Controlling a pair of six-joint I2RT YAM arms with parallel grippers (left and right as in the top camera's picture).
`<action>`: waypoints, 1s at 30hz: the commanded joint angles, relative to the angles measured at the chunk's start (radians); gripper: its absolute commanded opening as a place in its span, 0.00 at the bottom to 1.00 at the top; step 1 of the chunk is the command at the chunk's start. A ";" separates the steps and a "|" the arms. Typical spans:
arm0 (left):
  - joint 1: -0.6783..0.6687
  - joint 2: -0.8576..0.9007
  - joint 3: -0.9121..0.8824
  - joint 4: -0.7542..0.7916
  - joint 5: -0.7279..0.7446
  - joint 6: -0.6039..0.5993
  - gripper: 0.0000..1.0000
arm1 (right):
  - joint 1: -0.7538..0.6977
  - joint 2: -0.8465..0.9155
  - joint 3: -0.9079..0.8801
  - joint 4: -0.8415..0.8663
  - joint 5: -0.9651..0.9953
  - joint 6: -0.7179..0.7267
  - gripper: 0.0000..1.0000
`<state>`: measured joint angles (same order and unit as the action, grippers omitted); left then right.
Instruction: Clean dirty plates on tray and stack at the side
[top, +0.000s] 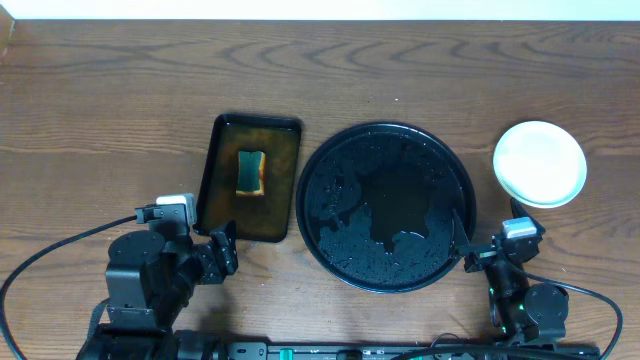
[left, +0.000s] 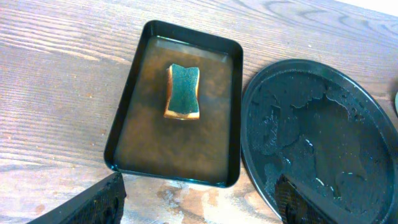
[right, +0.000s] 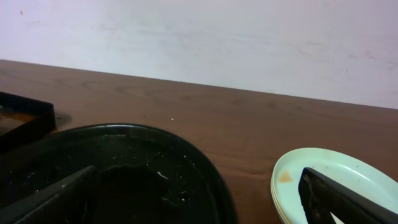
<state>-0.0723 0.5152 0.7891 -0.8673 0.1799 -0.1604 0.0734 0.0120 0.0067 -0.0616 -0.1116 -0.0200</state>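
Note:
The plates (top: 540, 163) sit as one stack on the bare wood to the right of the tray, a pale mint-white plate on top. In the right wrist view the stack (right: 336, 171) shows a small brown smear near its left rim. The round black tray (top: 388, 205) is wet and holds no plates; it also shows in the left wrist view (left: 323, 137) and the right wrist view (right: 124, 168). My left gripper (top: 220, 255) (left: 199, 208) is open and empty, near the rectangular tray's front edge. My right gripper (top: 470, 250) (right: 196, 205) is open and empty, between the tray's right rim and the stack.
A dark rectangular tray (top: 250, 215) (left: 180, 149) with brownish water holds a green and yellow sponge (top: 251, 172) (left: 183, 91), left of the round tray. Its corner shows in the right wrist view (right: 25, 118). Wood tabletop (top: 100, 120) surrounds everything.

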 joint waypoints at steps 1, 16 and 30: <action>0.003 -0.002 -0.006 0.000 -0.009 -0.002 0.77 | 0.016 -0.006 -0.001 -0.003 0.010 -0.019 0.99; 0.033 -0.311 -0.385 0.202 -0.069 0.074 0.77 | 0.016 -0.006 -0.001 -0.003 0.010 -0.019 0.99; 0.037 -0.514 -0.779 0.867 -0.073 0.146 0.77 | 0.016 -0.006 -0.001 -0.003 0.009 -0.019 0.99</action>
<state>-0.0410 0.0154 0.0708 -0.1177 0.1238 -0.0895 0.0734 0.0120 0.0067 -0.0620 -0.1047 -0.0238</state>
